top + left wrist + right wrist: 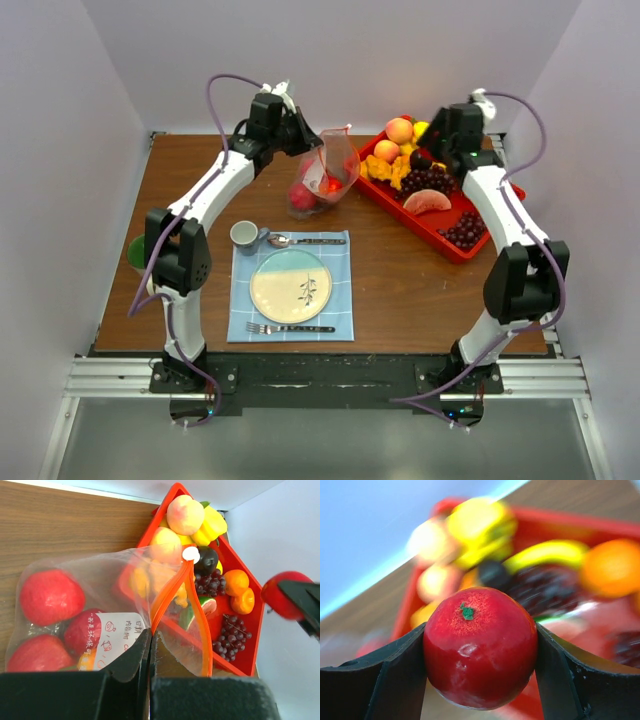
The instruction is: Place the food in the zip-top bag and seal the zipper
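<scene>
Zip-top bag [328,175] at the far middle of the table [400,290], just left of the red tray [405,222]; base on the wood, mouth raised and gaping. Its zipper [167,595], an orange-red strip, forms an open loop ending at a white slider [190,554]. Left gripper [151,640]: fingers fully closed, pinching the zipper edge at the near end of the mouth. Inside the bag, 3 red fruits [50,597] lie behind a printed white label [117,635].

Right gripper [480,660]: fingers partly spread and clamped on either side of a red apple [477,645], green stem mark facing the camera. In the left wrist view this apple [280,595] hangs in the air beyond the tray's rim, well apart from the bag's mouth. In the top view the right gripper [447,135] sits over the tray's far end.

Tray contents: 2 peaches, yellow pieces [212,527], 2 oranges [236,582], dark grapes [227,637] and a watermelon slice [427,201].

Near side of the table: blue placemat [245,265] bearing a plate [290,285], with a spoon [300,240] at its far edge, a fork [290,328] at its near edge and a cup [244,236] at its far left corner.
</scene>
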`<state>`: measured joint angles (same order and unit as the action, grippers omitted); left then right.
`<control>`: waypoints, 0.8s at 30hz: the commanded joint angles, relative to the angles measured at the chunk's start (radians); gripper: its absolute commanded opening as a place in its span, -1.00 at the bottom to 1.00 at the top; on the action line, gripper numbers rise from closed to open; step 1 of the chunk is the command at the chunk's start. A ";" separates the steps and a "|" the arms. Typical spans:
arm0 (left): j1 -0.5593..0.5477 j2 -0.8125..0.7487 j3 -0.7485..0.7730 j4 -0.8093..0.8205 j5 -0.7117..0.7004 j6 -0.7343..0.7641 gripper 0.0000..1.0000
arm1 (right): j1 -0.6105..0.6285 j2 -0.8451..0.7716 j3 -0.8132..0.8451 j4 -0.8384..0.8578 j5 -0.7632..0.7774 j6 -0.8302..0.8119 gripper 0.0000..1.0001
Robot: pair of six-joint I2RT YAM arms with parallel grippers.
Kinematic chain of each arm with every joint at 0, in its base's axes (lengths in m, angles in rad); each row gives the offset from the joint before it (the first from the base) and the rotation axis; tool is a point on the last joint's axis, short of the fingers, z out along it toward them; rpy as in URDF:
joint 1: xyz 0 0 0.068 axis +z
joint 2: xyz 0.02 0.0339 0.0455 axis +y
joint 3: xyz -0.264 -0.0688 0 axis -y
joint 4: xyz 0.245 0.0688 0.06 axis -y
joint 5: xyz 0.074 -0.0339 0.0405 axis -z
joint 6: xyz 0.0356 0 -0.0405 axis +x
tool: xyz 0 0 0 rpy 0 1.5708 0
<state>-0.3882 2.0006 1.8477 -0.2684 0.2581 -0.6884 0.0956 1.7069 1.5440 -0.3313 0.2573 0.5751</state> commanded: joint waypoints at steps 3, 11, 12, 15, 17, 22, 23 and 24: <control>0.011 -0.062 -0.016 0.038 0.015 0.007 -1.00 | 0.303 -0.104 0.042 -0.026 -0.036 0.008 -0.51; 0.011 -0.075 -0.016 0.032 0.023 0.006 -1.00 | 0.467 0.055 0.202 -0.051 0.008 0.037 -0.45; 0.011 -0.083 -0.016 0.028 0.020 0.006 -1.00 | 0.467 0.078 0.218 -0.054 0.014 0.039 -0.40; 0.011 -0.095 -0.021 0.026 0.023 0.009 -1.00 | 0.467 0.177 0.321 -0.113 0.019 0.035 -0.24; 0.011 -0.102 -0.022 0.026 0.026 0.010 -1.00 | 0.469 0.227 0.379 -0.152 0.031 0.026 0.09; 0.014 -0.111 -0.034 0.032 0.032 0.010 -1.00 | 0.464 0.235 0.418 -0.167 0.046 0.017 0.72; 0.015 -0.109 -0.035 0.038 0.042 0.006 -1.00 | 0.463 0.244 0.430 -0.175 0.046 0.014 0.85; 0.017 -0.108 -0.031 0.040 0.046 0.004 -1.00 | 0.464 0.252 0.467 -0.184 0.048 0.012 0.89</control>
<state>-0.3790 1.9530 1.8172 -0.2714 0.2653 -0.6872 0.5552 1.9877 1.8866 -0.4946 0.2779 0.5957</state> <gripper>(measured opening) 0.018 0.897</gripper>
